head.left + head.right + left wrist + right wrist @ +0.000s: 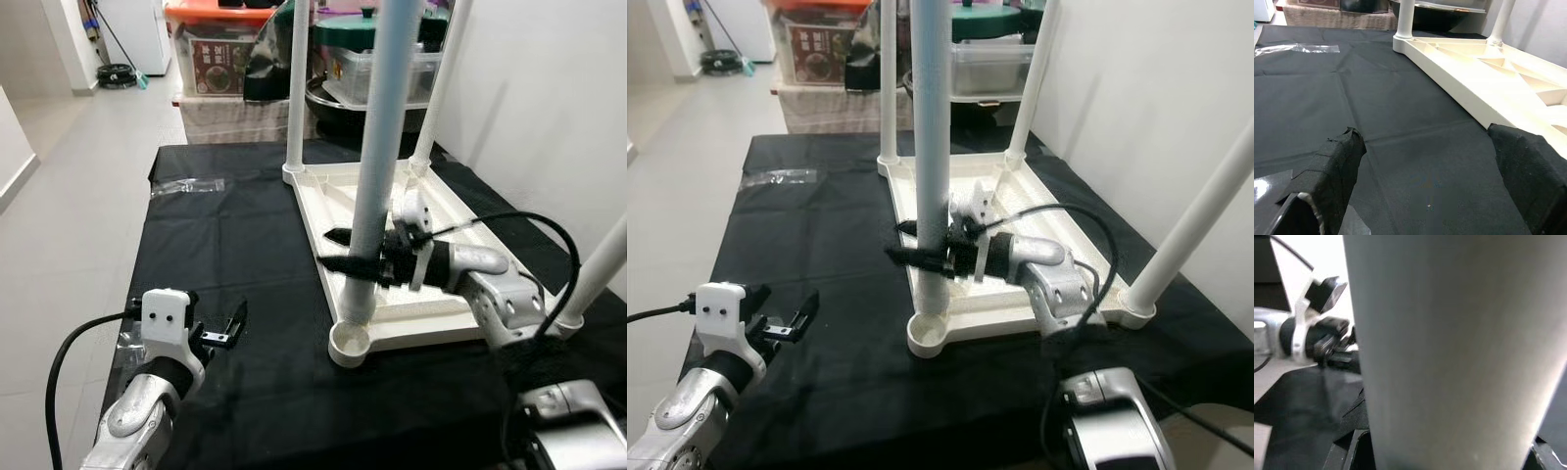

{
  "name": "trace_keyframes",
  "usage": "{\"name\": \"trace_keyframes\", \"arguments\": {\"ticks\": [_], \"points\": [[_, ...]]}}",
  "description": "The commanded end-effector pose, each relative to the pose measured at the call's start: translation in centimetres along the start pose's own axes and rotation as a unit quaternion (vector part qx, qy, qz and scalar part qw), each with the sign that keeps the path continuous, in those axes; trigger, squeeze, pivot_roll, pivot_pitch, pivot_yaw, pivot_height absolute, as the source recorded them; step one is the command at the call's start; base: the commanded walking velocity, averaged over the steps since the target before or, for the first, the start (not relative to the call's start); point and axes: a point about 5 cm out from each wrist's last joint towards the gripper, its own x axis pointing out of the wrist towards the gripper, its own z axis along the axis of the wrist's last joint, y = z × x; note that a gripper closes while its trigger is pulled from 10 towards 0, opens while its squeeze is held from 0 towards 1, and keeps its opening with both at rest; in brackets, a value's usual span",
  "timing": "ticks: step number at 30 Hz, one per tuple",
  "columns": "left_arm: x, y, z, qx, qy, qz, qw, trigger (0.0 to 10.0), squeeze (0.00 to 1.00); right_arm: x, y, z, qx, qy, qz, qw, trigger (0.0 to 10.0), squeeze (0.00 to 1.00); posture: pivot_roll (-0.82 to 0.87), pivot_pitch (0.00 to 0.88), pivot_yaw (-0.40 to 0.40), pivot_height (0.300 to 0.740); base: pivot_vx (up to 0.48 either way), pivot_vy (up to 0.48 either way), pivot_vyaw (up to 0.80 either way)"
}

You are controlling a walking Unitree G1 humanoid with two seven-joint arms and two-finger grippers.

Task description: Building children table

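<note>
A cream children's tabletop (431, 313) lies upside down on the black-covered table (245, 255). White legs stand up from three of its corners. The near-left leg (377, 166) is held out of its corner socket (350, 340). My right gripper (343, 251) is shut on this leg a little above the socket; the leg (1449, 352) shows close up in the right wrist view. My left gripper (220, 328) hovers open over the black cloth near the table's front left, apart from the tabletop edge (1474, 93). Its fingers (1332, 176) hold nothing.
A strip of clear tape lies on the cloth at the far left. Behind the table stand storage boxes (220, 49) and a pot (358, 29). A white wall (549, 98) runs along the right. Tiled floor (69, 176) lies to the left.
</note>
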Motion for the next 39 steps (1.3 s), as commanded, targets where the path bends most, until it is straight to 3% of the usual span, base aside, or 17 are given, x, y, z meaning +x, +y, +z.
{"name": "trace_keyframes", "arguments": {"ticks": [1, 9, 14, 26, 33, 34, 39], "points": [[0.0, 0.1, -0.2, 0.01, 0.009, -0.001, 1.0, 10.0, 0.0, 0.3, 0.3, -0.1, -0.011, 0.005, 0.016, 1.0, 10.0, 0.0, 0.07, 0.0, -0.074, 0.74, 0.0, 0.0, 0.0], [-0.1, 0.3, -0.1, 0.01, 0.006, 0.0, 1.0, 10.0, 0.0, 1.0, 0.4, -0.9, -0.012, 0.014, 0.024, 1.0, 10.0, 0.0, 0.08, 0.0, -0.078, 0.74, 0.0, 0.0, 0.0], [-0.2, 0.2, -0.1, 0.009, 0.005, 0.002, 1.0, 10.0, 0.0, 0.7, -0.6, -1.0, -0.01, 0.026, 0.012, 1.0, 10.0, 0.0, 0.09, 0.0, -0.089, 0.74, 0.0, 0.0, 0.0], [-0.3, 0.2, -0.1, 0.008, 0.005, 0.002, 1.0, 10.0, 0.0, -0.3, -1.0, -2.1, -0.008, 0.054, 0.007, 0.999, 10.0, 0.0, 0.09, 0.0, -0.09, 0.74, 0.0, 0.0, 0.0], [-0.2, 0.1, -0.2, 0.006, 0.005, 0.001, 1.0, 10.0, 0.0, 1.2, -0.3, -2.4, -0.017, 0.042, 0.01, 0.999, 10.0, 0.0, 0.09, 0.0, -0.09, 0.74, 0.0, 0.0, 0.0], [-0.2, 0.1, -0.2, 0.006, 0.006, 0.001, 1.0, 10.0, 0.0, 2.3, 0.7, -2.8, -0.018, 0.034, 0.028, 0.999, 10.0, 0.0, 0.09, 0.0, -0.09, 0.74, 0.0, 0.0, 0.0], [-0.2, 0.0, -0.2, 0.004, 0.006, 0.0, 1.0, 10.0, 0.0, 3.3, 1.9, -3.4, -0.012, 0.027, 0.051, 0.998, 10.0, 0.0, 0.09, 0.0, -0.09, 0.74, 0.0, 0.0, 0.0]]}}
